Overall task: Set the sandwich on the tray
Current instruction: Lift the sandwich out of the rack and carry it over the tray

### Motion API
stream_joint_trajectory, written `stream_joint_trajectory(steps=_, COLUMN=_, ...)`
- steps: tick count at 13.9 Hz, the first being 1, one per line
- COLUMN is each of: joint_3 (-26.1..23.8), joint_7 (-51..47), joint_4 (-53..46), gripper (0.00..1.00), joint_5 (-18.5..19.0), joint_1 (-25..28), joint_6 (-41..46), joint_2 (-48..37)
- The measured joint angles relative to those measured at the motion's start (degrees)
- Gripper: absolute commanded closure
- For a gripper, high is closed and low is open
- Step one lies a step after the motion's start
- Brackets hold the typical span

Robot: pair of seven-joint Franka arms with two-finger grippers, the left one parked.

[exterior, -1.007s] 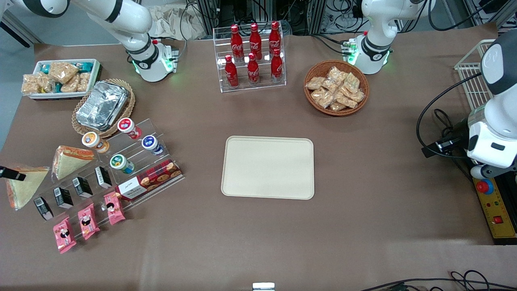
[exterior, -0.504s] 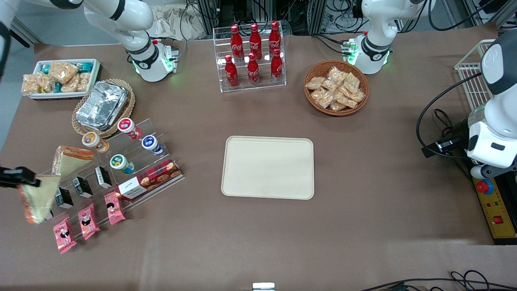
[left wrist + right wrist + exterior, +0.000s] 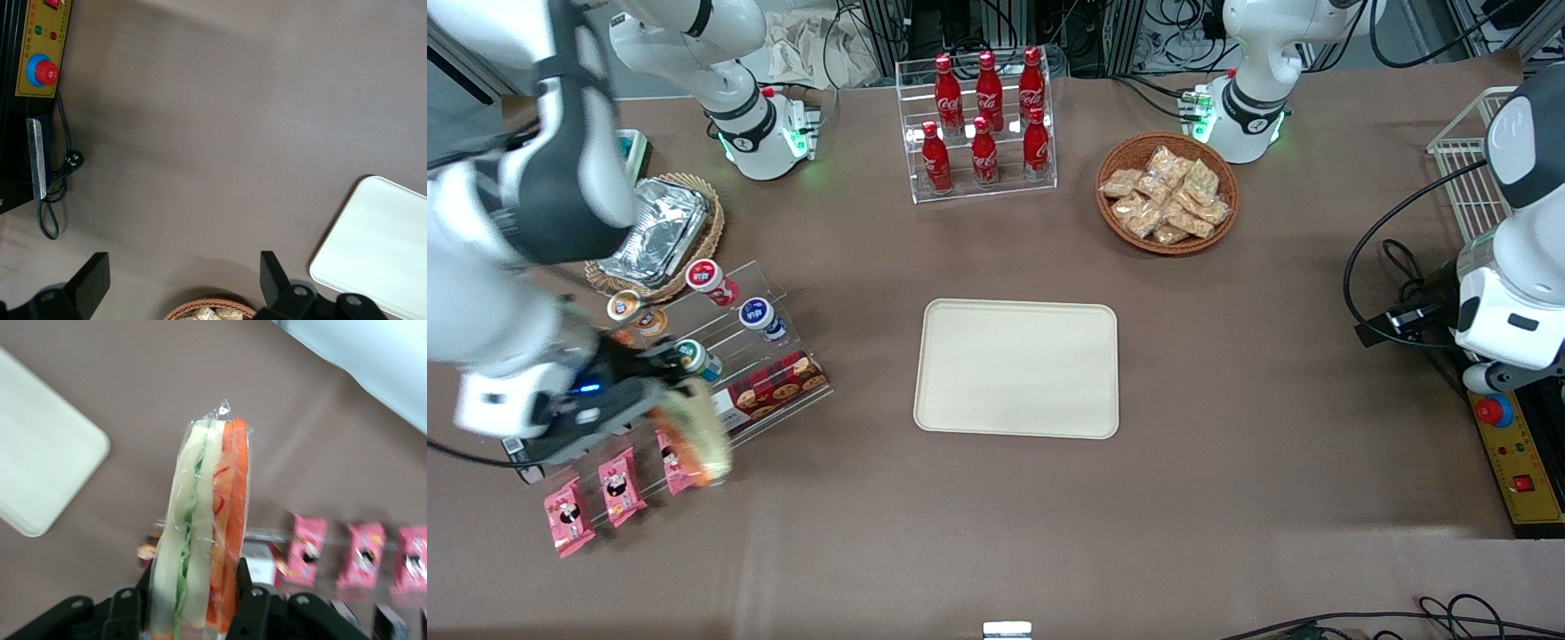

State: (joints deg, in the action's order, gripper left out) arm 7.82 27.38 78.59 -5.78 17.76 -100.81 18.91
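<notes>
The black two-finger gripper [image 3: 193, 607] held the clear-wrapped triangular wedge sandwich [image 3: 203, 527] clamped between its fingers [image 3: 250, 607], filling edge outward, carried clear toward the cream-beige rectangular tray [image 3: 1018, 369].

Six red cola bottles [image 3: 984, 120] stand in a clear plastic rack [image 3: 976, 183]. Toward the parked arm's end from that rack sits a round brown wicker basket [image 3: 1168, 192] of snack bags.
</notes>
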Motion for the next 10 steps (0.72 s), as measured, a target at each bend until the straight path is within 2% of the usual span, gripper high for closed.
stream_joint_trajectory(steps=5, joint_3=-0.1, joint_7=0.2, joint_4=0.0, gripper=0.52, joint_5=2.5, joint_1=12.0, joint_6=-3.5, joint_2=1.6)
stream_joint_trajectory(steps=10, joint_3=-0.1, joint_7=2.1, joint_4=0.3, gripper=0.52, joint_5=4.8, joint_1=23.9, joint_6=-9.7, joint_2=7.5)
